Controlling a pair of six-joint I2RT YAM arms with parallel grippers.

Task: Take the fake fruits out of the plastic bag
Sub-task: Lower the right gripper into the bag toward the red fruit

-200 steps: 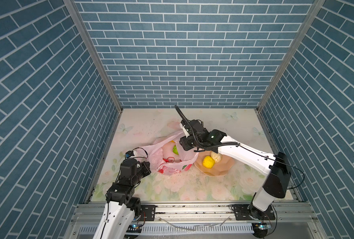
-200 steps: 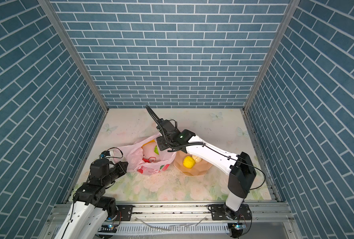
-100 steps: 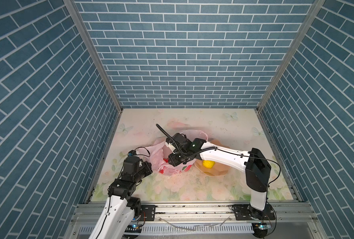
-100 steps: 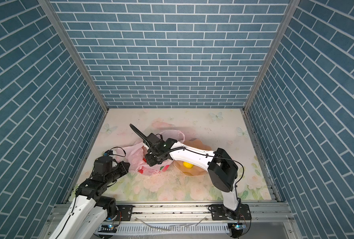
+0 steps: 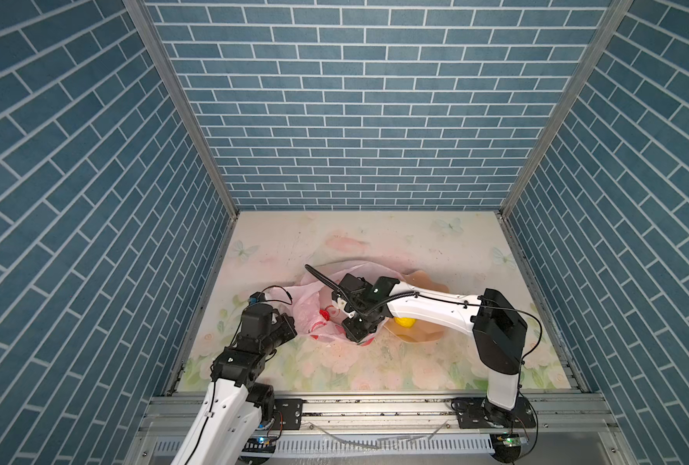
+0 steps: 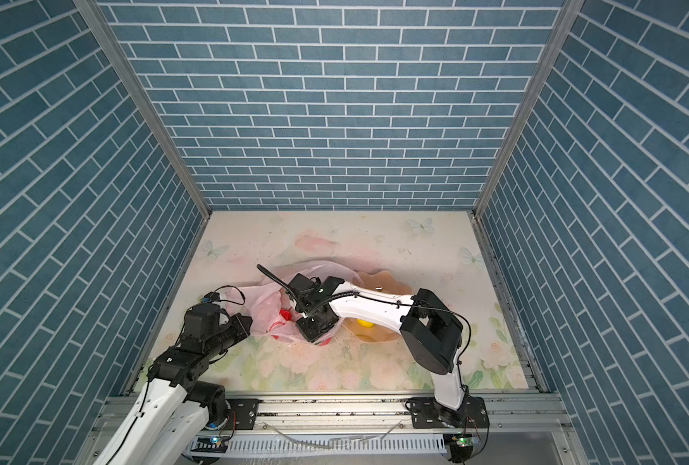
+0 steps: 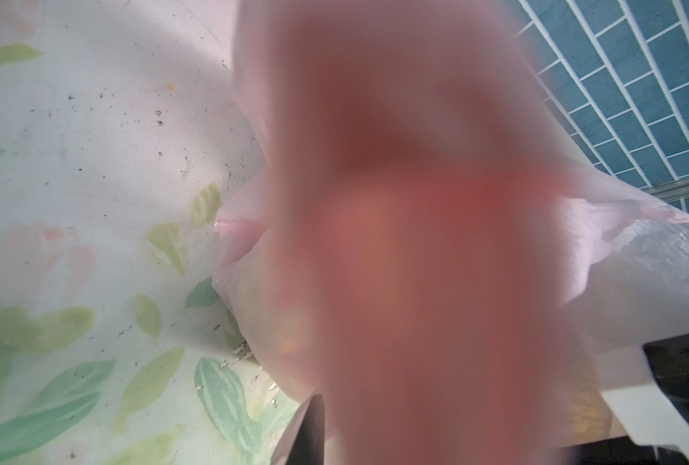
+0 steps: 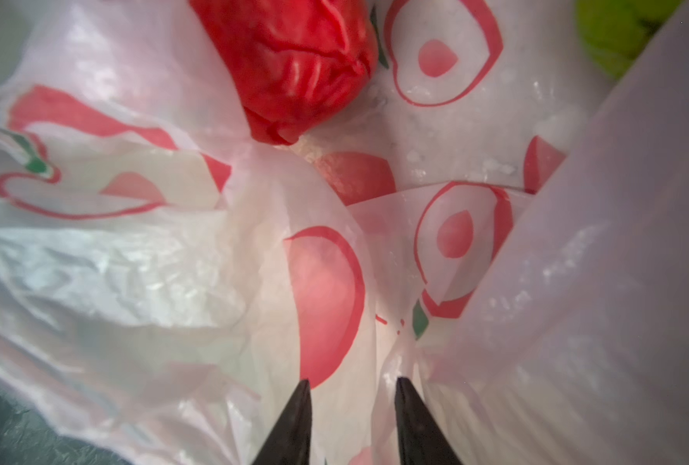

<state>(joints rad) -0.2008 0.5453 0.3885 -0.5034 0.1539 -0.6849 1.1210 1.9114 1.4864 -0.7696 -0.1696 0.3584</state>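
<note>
Pink and thin, the bag (image 5: pixel 307 318) is lying slumped on the desk (image 5: pixel 395 241) in both top views, just beside the bowl (image 5: pixel 431 282). Its long way is running across the desk, from the left arm (image 5: pixel 262 330) toward the bowl. Its mouth is gaping upward. The right arm (image 5: pixel 427 312) is reaching over the bowl and dipping into that mouth. A yellow fruit (image 5: pixel 404 322) is sitting in the bowl, so that one is out. The arm is hiding part of the bowl, so I cannot tell if more are there.

In the left wrist view, blurry pink bag is covering most of the picture. Only one tip of the left fingers (image 7: pixel 310 430) is showing. They look clamped together on the bag's edge, holding it up.

In the right wrist view, the right fingers (image 8: pixel 294 426) are standing a little apart inside the bag, gripping no fruit. A red fruit (image 8: pixel 294 68) is lying ahead, its narrow end pointing toward the fingers. A green fruit (image 8: pixel 616 36) is peeking out behind a fold. Both are waiting to come out, so I think the job is only partly done.
</note>
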